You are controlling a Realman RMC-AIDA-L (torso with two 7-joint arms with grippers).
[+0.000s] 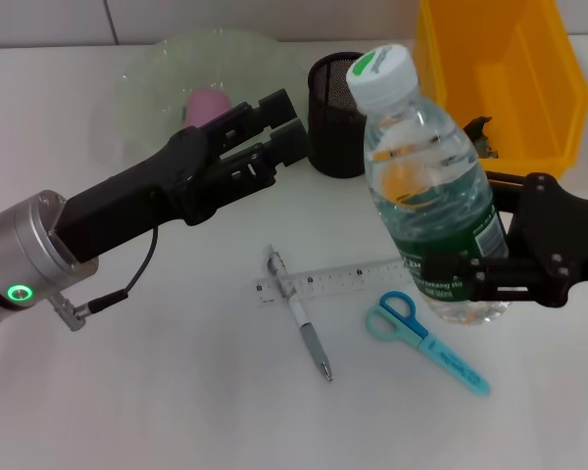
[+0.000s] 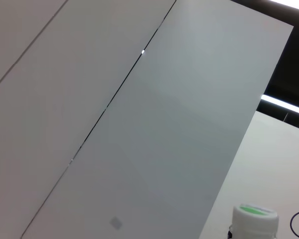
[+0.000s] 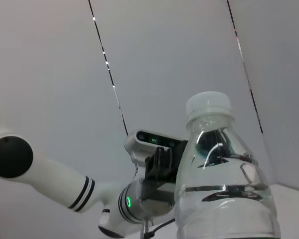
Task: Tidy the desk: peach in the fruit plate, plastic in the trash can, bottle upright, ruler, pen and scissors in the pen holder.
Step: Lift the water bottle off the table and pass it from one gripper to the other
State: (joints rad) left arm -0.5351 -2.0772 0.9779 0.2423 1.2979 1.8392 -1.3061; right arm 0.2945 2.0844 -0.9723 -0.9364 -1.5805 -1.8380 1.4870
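- The bottle (image 3: 224,184) fills the near foreground, standing upright with its white cap on top.
- Its clear ribbed body shows dark reflections below the neck.
- Behind the bottle, at about its nine o'clock, the left gripper (image 3: 162,163) shows as a black block on a silver wrist lit by a green ring.
- The left arm (image 3: 55,177), white with black bands, runs off from that wrist toward a round black joint cover.
- Pale wall panels (image 3: 164,59) with thin dark seams fill the background.
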